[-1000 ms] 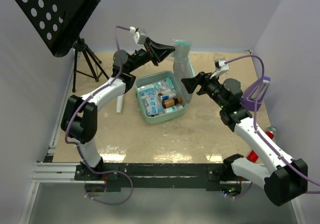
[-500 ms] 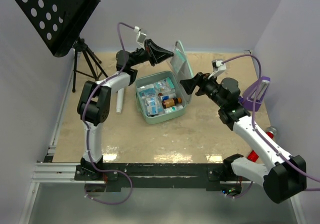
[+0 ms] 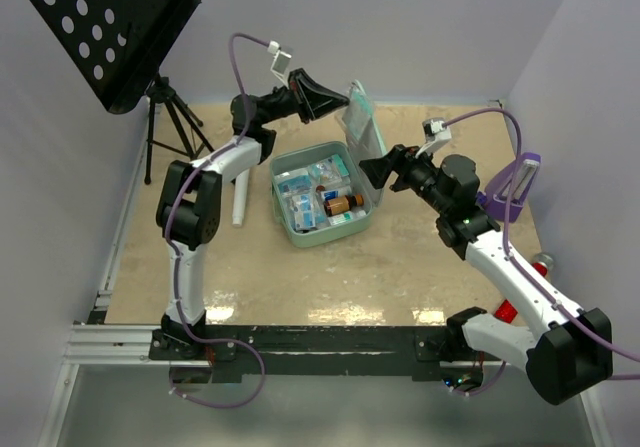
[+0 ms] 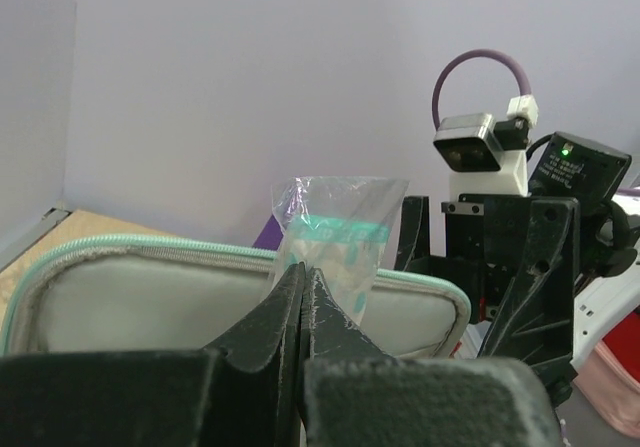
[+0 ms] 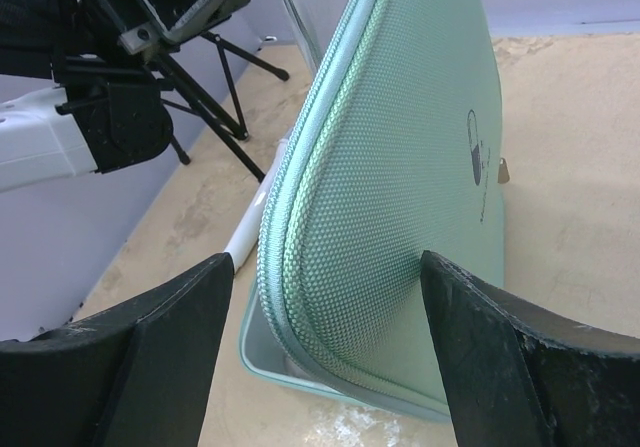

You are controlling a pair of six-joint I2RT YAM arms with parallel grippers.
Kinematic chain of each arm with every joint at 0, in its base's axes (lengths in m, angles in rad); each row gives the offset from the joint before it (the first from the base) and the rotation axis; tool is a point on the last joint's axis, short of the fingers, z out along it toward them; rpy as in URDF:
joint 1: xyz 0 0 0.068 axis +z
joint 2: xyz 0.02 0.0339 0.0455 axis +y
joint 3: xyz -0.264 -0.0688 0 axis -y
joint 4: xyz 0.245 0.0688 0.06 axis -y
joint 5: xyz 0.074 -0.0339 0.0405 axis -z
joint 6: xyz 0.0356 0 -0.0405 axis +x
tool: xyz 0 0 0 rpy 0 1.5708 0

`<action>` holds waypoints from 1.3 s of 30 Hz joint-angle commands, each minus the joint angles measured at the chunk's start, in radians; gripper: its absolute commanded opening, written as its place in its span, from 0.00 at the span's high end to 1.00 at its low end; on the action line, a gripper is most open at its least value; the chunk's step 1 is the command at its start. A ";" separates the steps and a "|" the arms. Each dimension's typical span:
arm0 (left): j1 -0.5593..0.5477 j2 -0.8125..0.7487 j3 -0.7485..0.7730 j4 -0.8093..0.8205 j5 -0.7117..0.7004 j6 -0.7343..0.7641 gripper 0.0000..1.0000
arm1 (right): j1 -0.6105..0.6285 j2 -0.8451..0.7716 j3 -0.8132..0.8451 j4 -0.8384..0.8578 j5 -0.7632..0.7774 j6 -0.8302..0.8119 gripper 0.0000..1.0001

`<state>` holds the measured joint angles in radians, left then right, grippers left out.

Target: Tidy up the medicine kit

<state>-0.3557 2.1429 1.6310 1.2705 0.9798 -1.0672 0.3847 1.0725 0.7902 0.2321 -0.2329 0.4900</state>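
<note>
The medicine kit (image 3: 296,235) lies open mid-table. Its mint-green base holds several packets and a brown bottle (image 3: 343,204). Its lid (image 3: 361,125) stands upright at the back right. My left gripper (image 3: 344,107) is shut at the lid's top edge, pinching a clear plastic packet with teal print (image 4: 335,229). In the left wrist view its tips (image 4: 303,273) meet in front of the lid's grey inner face (image 4: 130,307). My right gripper (image 3: 373,168) is open. Its jaws stand either side of the lid's outer face (image 5: 420,167), which carries the capsule mark (image 5: 474,152).
A black music stand (image 3: 105,22) on a tripod (image 3: 175,127) stands at the back left. A white tube (image 3: 240,207) lies left of the kit. A purple wedge (image 3: 516,185) stands at the right edge, with red items (image 3: 505,313) near my right arm.
My left arm has folded and its gripper has sunk a little at the lid's top. The lid has swung more upright, and less of the packet shows above it. My right gripper stays by the lid.
</note>
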 commanded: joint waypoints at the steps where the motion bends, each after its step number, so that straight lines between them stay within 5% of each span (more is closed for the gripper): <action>1: -0.005 -0.014 0.098 0.624 -0.052 -0.068 1.00 | -0.004 -0.025 0.030 0.010 -0.036 0.007 0.20; 15: -0.061 -0.022 0.035 0.603 -0.145 0.067 1.00 | -0.004 -0.016 0.029 0.058 -0.092 0.110 0.23; 32: -0.069 0.025 -0.034 0.627 -0.262 0.101 1.00 | -0.023 -0.014 0.049 -0.054 0.119 0.176 0.39; 39: -0.072 0.057 0.021 0.624 -0.291 0.104 1.00 | -0.049 -0.011 0.021 -0.066 0.138 0.185 0.36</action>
<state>-0.4259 2.1834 1.6005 1.2766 0.7338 -0.9977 0.3550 1.0786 0.8074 0.1738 -0.1223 0.6559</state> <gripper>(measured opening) 0.012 0.620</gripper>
